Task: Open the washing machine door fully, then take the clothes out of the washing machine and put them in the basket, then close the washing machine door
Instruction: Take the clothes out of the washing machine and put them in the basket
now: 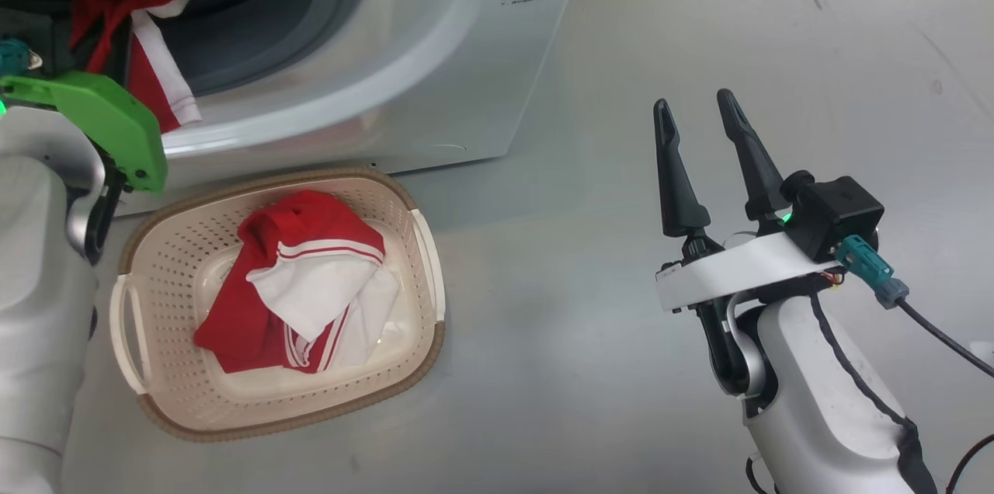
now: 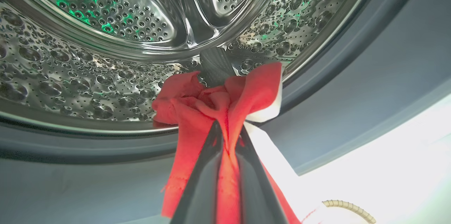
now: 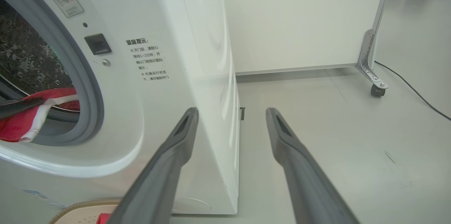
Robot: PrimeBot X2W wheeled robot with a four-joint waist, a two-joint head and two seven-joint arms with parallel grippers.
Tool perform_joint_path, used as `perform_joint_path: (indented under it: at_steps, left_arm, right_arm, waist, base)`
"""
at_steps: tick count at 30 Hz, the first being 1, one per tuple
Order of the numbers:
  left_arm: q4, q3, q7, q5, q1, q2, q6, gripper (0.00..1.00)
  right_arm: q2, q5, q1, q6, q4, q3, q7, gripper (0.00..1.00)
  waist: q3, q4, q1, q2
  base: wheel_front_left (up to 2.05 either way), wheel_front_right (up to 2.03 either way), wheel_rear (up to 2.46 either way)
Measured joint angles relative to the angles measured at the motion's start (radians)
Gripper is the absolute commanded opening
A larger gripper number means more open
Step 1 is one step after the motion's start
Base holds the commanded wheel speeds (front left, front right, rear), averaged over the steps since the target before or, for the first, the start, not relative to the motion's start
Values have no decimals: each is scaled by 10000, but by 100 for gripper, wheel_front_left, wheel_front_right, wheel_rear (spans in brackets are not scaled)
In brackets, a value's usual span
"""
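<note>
The washing machine (image 1: 435, 36) stands with its round opening uncovered, and its door is out of view. My left gripper (image 2: 229, 130) is at the mouth of the drum, shut on the bunched red and white clothes (image 2: 197, 104). This garment hangs over the grey rim (image 1: 159, 67). A second red and white garment (image 1: 299, 284) lies in the cream basket (image 1: 423, 245) on the floor in front of the machine. My right gripper (image 1: 699, 109) hovers open and empty over the floor, right of the machine (image 3: 169, 23).
Grey floor spreads to the right of the machine and basket. A white partition on a castor (image 3: 377, 90) stands behind, with a black cable (image 3: 415, 93) trailing across the floor. The basket rim (image 3: 84, 203) sits right against the machine's base.
</note>
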Motion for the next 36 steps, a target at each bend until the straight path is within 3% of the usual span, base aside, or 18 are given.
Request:
perform_joint_path:
  at_steps: [17, 27, 36]
  left_arm:
    - [146, -297, -1513, -846, 2215, -750, -180, 0]
    - [-562, -382, -2107, -1087, 3110, -846, -188, 0]
    - [-1804, -268, -2454, -1101, 3477, -667, -219, 0]
  right_arm:
    - [2, -173, 1038, 387, 562, -568, 0, 100]
    - [4, -259, 1545, 562, 671, -784, 0, 100]
    - [8, -259, 1701, 667, 669, -802, 0, 100]
  waist:
    - [-1894, 902, 0, 0]
    - [-2977, 1280, 0, 0]
    - [-3279, 1424, -1, 0]
  base:
    - [0, 0, 0]
    - [0, 0, 0]
    - [0, 0, 0]
